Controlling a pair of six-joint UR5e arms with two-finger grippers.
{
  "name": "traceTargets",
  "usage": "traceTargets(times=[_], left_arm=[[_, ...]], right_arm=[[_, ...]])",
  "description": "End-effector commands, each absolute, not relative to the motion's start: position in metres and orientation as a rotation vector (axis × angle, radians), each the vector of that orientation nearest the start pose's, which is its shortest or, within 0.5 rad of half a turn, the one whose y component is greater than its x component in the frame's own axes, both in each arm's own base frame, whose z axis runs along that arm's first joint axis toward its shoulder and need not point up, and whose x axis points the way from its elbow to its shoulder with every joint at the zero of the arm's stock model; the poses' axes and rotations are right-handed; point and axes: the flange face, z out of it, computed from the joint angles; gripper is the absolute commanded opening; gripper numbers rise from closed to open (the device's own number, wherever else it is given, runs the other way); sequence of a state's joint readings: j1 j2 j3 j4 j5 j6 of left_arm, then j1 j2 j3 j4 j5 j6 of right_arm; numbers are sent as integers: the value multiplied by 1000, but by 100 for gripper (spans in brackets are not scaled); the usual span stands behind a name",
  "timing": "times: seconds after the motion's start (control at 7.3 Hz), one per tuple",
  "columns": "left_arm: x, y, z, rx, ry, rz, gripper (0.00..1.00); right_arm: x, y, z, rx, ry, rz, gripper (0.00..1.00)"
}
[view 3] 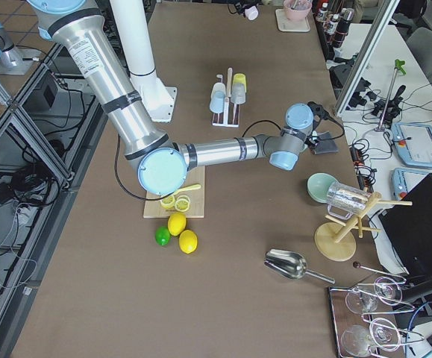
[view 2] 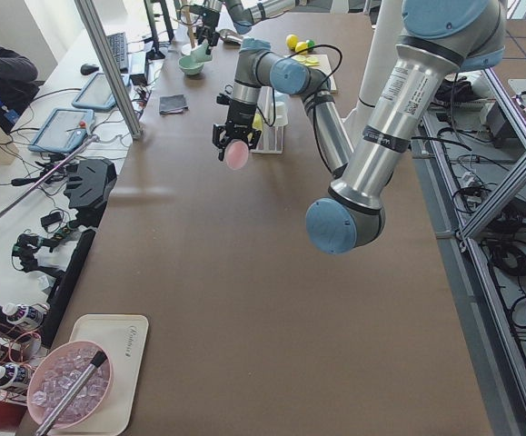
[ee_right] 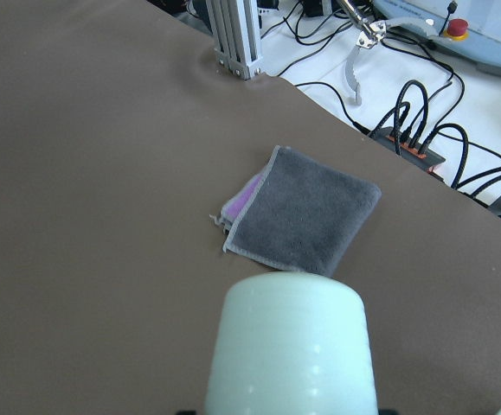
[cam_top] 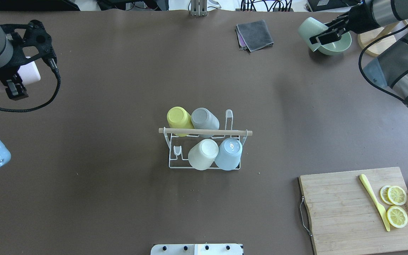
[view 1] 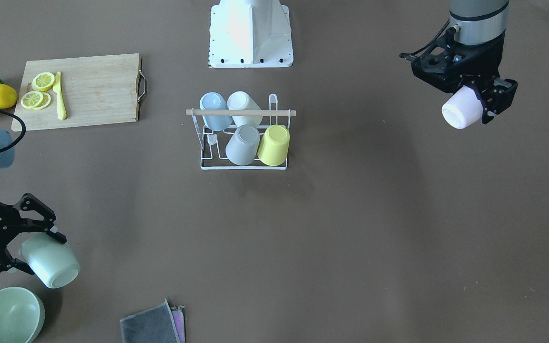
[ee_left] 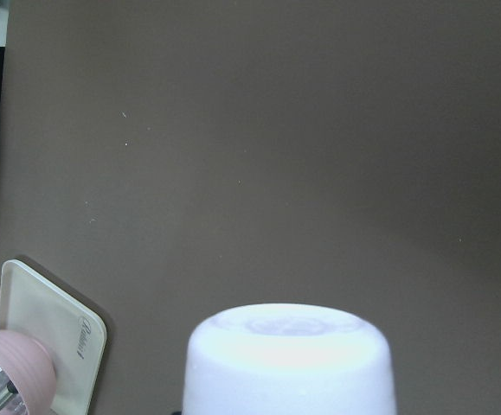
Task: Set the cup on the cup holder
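The brown table (cam_top: 119, 198) carries the white wire cup holder with a light wooden rod (cam_top: 225, 132) at its middle, the rod running from the robot's left to its right. The left gripper (view 1: 474, 100) is clamped on a pale pink cup (view 1: 458, 112), tilted with its base pointing away from the gripper, well apart from the holder. The right gripper (view 1: 41, 252) grips a pale green cup (view 1: 53, 264), tilted with its base pointing away from the gripper, near a green bowl (view 1: 3, 317).

Wire cup holder (view 1: 217, 167), wooden rod (view 1: 241, 113), matt tabletop (view 1: 350, 214), fuzzy grey cloth (view 1: 150, 326)
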State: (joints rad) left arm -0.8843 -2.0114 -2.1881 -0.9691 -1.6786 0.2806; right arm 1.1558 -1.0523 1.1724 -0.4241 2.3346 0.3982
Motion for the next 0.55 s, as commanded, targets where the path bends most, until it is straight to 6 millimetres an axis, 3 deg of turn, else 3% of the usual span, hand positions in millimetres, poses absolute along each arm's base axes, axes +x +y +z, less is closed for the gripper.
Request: traceTargets(times=[0.0, 0.14, 0.27, 0.41], left_arm=[[241, -484, 243, 568, 260, 962, 50], [248, -486, 240, 607, 320, 926, 50], [252, -485, 228, 683, 392, 890, 50], [257, -486, 219, 748, 453, 872, 50]], right_arm=[[-226, -653, 394, 940, -1193, -332, 38], [-241, -643, 390, 984, -1238, -305, 38], [-268, -628, 380, 1066, -1284, -285, 34], [-308, -601, 365, 1138, -1364, -286, 32]])
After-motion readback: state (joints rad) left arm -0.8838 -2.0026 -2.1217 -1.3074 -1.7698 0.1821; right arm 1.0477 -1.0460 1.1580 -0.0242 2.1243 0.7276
